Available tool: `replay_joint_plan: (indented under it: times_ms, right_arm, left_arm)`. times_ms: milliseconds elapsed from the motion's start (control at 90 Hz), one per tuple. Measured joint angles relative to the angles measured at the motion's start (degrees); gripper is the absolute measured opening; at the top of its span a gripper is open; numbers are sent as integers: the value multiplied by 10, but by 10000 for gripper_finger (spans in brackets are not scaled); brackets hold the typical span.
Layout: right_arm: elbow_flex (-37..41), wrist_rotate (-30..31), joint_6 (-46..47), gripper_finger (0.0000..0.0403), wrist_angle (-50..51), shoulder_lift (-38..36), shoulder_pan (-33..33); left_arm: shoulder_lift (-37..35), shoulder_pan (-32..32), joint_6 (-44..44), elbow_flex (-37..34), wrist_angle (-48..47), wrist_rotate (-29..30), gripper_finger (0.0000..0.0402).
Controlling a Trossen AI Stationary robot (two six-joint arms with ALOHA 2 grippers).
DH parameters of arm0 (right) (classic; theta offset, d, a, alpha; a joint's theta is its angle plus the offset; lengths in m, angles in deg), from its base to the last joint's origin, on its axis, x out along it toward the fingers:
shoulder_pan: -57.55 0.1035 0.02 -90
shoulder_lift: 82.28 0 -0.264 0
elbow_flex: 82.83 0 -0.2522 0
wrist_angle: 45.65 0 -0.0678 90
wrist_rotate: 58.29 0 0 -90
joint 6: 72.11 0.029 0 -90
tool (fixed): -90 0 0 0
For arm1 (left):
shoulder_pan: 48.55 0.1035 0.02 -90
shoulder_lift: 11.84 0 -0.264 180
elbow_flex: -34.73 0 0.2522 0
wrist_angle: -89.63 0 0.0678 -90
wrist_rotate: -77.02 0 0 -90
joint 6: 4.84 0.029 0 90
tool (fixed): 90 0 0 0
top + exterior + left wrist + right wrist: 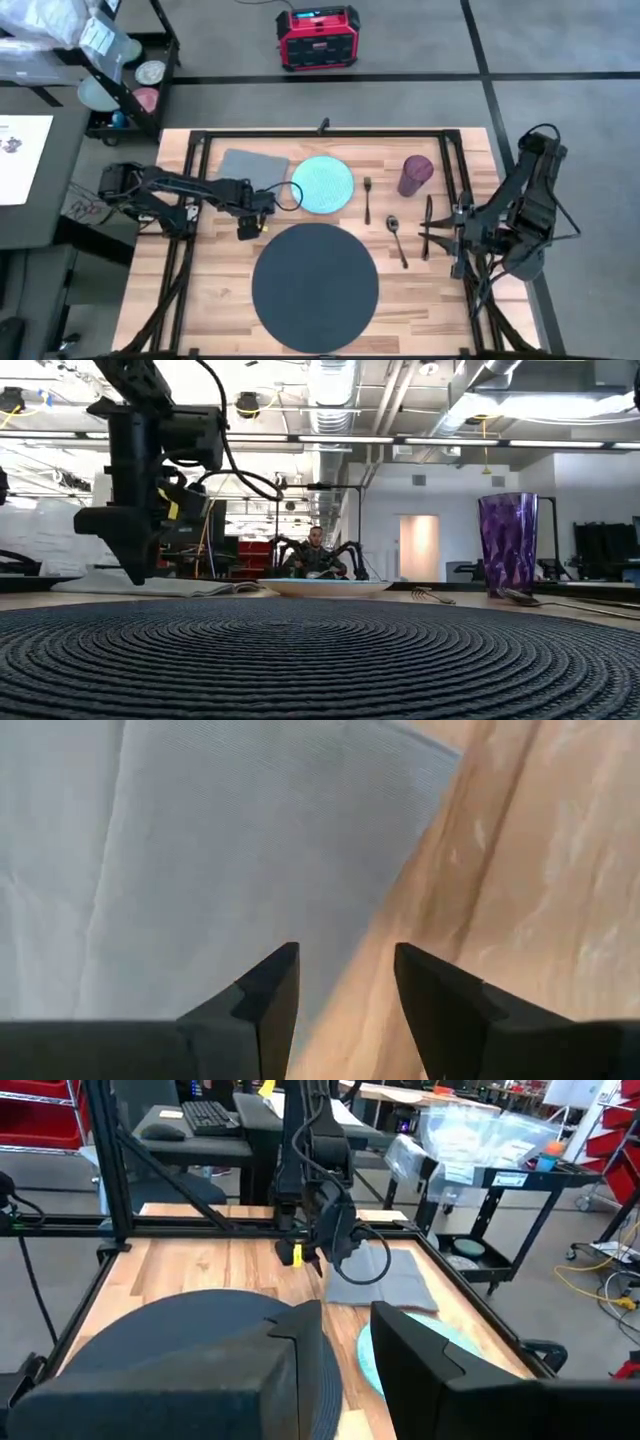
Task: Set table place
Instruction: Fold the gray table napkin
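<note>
Napkin [253, 166] is the piece your next move turns on, and your left gripper [248, 226] is by far the nearer one to it. In the high view the grey square lies at the far-left part of the table [215, 290], its right edge touching or just under the teal plate [323, 184], and the left gripper hangs just in front of the napkin's near edge, beside the upper left rim of the dark round mat [314, 286].

Your left wrist view shows the jaws parted a moderate way and holding nothing, pointing straight down: one fingertip [272, 990] sits over the cloth, the other over bare wood, so the napkin's edge runs slantwise between them. You are set to pinch that edge, I judge, if you come down as you are; the edge is a straight line, so keep the jaws across it, not along it.

The low view shows the gripper clear of the tabletop, not yet touching.

Your right gripper [430, 236] waits at the table's right side, jaws apart and empty, close to the knife [429, 222]. The spoon [397, 240], the fork [368, 198] and the purple cup [415, 173] lie between it and the plate.
</note>
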Motion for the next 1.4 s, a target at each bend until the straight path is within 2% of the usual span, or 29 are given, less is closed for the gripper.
replay_joint_plan:
  times_ms: [122, 500, 611, 767, 822, 889, 956, 1111, 1211, 1400]
  right_arm:
    - [0, 0, 0, 77, 0, 0, 0]
    - [0, 0, 0, 77, -1, 0, 0]
    - [0, 0, 0, 77, -1, 0, 0]
    - [0, 0, 1, 77, -1, 0, 0]
    - [0, 0, 1, 77, -1, 0, 0]
    - [0, 0, 1, 77, -1, 0, 0]
    - [0, 0, 1, 77, -1, 0, 0]
    - [0, 0, 1, 77, -1, 0, 0]
    - [0, 0, 1, 77, -1, 0, 0]
    - [0, 0, 1, 77, 0, 0, 0]
  left_arm:
    - [0, 13, 7, -13, 20, -21, 148]
    - [-2, 19, 30, -36, 52, -20, 142]
    - [-1, 20, 44, -36, 56, -16, 112]
    - [0, 35, 41, -37, 67, 15, 26]
    - [2, 41, 35, -38, 67, 37, 9]
    - [1, 44, 21, -38, 69, 73, 4]
    - [1, 47, 13, -38, 73, 84, 1]
    - [1, 47, -15, -19, 68, 74, 0]
    - [1, 43, -28, 8, 40, 55, 0]
    - [0, 23, -32, 67, -13, 53, 0]
